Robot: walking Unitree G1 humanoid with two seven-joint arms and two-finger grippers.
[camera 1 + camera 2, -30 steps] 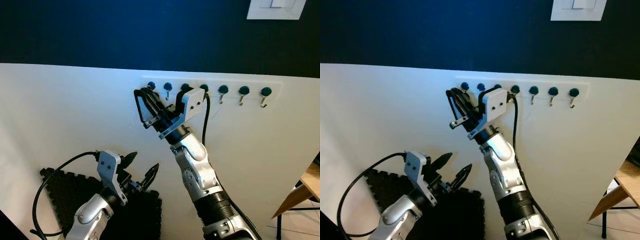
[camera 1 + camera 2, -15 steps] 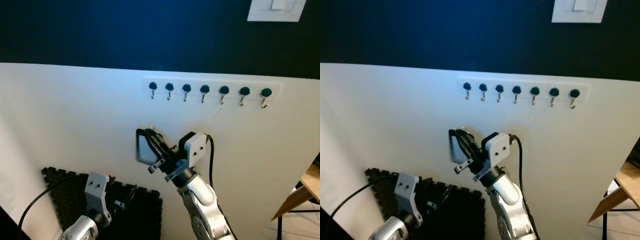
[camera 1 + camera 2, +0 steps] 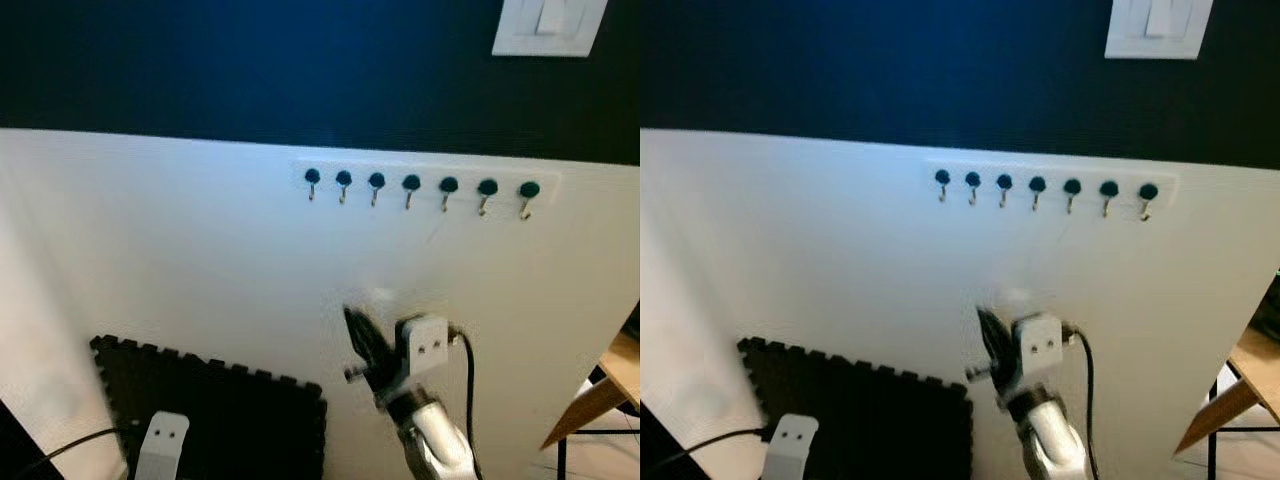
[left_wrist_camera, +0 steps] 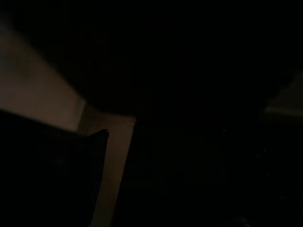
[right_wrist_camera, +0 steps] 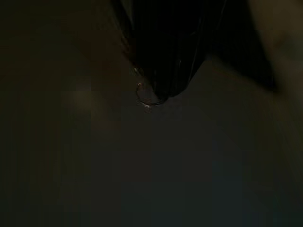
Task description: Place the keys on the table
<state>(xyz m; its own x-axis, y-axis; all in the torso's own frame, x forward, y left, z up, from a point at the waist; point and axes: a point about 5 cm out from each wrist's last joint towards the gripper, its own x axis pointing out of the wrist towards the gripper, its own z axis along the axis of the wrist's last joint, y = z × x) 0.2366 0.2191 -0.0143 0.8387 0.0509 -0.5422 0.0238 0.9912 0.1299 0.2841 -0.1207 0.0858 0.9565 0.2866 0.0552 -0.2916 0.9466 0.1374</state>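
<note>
While the right gripper [image 3: 357,340] is held low before the white wall [image 3: 180,250], its fingers are seen pressed together on a key ring [image 5: 144,97].

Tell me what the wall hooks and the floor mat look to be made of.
Wall hooks: likely metal, thin brassy shanks under dark rounded knobs of uncertain material. Floor mat: probably foam, matte black, with a toothed interlocking edge like puzzle tiles.
</note>
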